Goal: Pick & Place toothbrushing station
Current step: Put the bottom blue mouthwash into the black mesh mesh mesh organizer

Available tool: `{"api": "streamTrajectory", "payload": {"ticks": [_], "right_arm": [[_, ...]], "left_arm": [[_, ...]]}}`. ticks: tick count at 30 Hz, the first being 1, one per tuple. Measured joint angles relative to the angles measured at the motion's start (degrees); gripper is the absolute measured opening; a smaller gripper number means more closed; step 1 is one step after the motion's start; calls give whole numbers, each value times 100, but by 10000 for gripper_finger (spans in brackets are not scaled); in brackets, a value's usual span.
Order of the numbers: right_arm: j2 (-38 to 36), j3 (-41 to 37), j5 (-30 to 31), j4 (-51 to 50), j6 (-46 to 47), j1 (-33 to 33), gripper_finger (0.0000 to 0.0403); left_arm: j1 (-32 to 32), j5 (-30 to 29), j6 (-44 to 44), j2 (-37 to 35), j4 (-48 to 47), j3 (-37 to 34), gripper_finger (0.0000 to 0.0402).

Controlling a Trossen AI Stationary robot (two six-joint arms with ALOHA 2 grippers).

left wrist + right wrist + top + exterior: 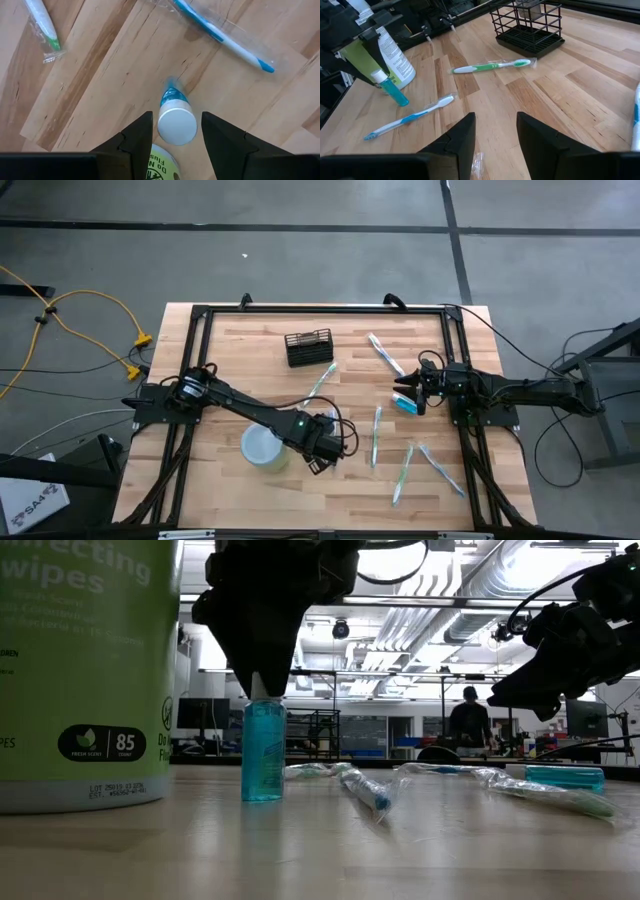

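We are reading the green wipes tub (85, 670) first: "wipes" is showing large across its side, with "85" in a dark badge lower down, and the left wrist view is catching "Do N… Flus…" beside a crossed-circle mark. The other print is too small to make out.

We are counting one tub, one small blue bottle (176, 117) with a white cap, one holder (308, 348), and six wrapped toothbrushes lying loose on the worktop (240, 345) in the high view. One teal item near the right gripper we cannot identify.

The left gripper (172, 132) is hovering directly over the bottle at about 6 o'clock on the worktop, its fingers partly open on either side of the white cap and not touching it. The bottle is standing upright just beside the tub.

The right gripper (495, 131) is hanging at about 3 o'clock, fingers parted and holding nothing.

The holder, a black wire box, is sitting upright at about 12 o'clock, well apart from both grippers, with a green toothbrush (492, 66) lying near it.

A person (467, 720) is standing far back in the room.
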Motion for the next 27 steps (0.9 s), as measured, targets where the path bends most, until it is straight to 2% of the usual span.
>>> {"api": "streamTrajectory", "payload": {"ticks": [27], "right_arm": [[0, -1, 2, -2, -1, 0, 135]], "left_arm": [[43, 194, -305, -2, 50, -127, 161]]}}
